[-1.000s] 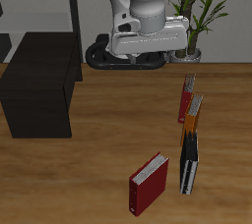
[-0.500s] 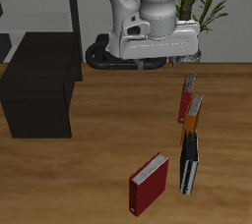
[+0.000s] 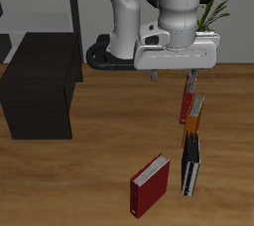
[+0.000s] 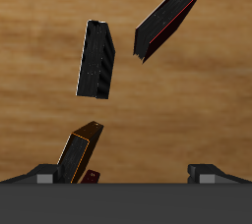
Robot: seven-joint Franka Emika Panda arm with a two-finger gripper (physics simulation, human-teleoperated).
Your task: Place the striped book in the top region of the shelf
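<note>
The striped book (image 3: pixel 190 166) stands on its edge on the wooden table near the front edge, page edges up; it also shows in the wrist view (image 4: pixel 95 59). The shelf (image 3: pixel 40 86) is a large black box far across the table from the books. My gripper (image 3: pixel 172 75) is open and empty. It hangs high above the table, farther back than the striped book, over the orange book (image 3: pixel 194 117). In the wrist view its fingertips (image 4: pixel 44 175) show wide apart with nothing between them.
A dark red book (image 3: pixel 151 185) lies beside the striped book, also in the wrist view (image 4: pixel 167 17). The orange book (image 4: pixel 79 154) and another dark red book (image 3: pixel 186 104) lean farther back. A potted plant (image 3: pixel 203 17) and a pale rack (image 3: pixel 74 2) stand behind.
The arm has swung sideways away from the shelf, so the gripper now hangs over the row of books. The books have not moved.
</note>
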